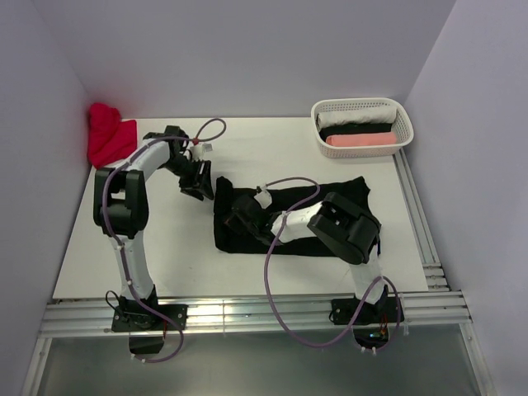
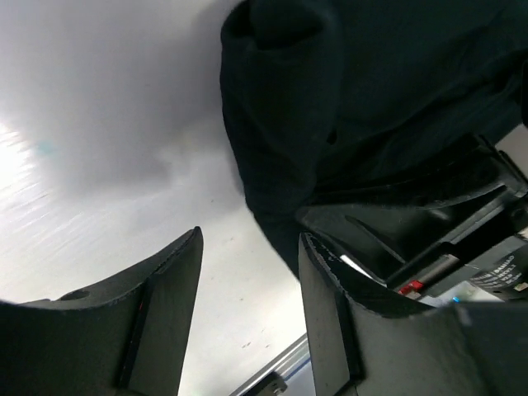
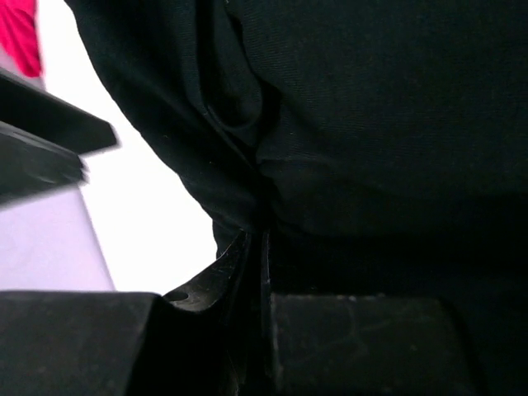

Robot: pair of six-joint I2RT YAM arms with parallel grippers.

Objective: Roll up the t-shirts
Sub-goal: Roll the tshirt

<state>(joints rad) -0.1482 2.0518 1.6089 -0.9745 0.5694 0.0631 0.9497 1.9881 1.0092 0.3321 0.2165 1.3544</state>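
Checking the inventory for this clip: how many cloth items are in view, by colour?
Black: 2 (spread black t-shirt; black roll in the basket)
Red: 1 (red cloth, bunched in the far left corner)
White: 1 (white roll, in the basket)
Pink: 1 (pink roll, in the basket)
Total: 5

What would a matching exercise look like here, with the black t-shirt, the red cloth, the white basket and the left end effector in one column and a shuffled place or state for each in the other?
Column one
1. black t-shirt
2. red cloth
3. white basket
4. left end effector

Column two
A. far right corner of the table
B. open, nothing between its fingers
C. far left corner of the table
D. spread mid-table, pinched by the right end effector

Pairs: 1-D, 2-C, 3-A, 4-B
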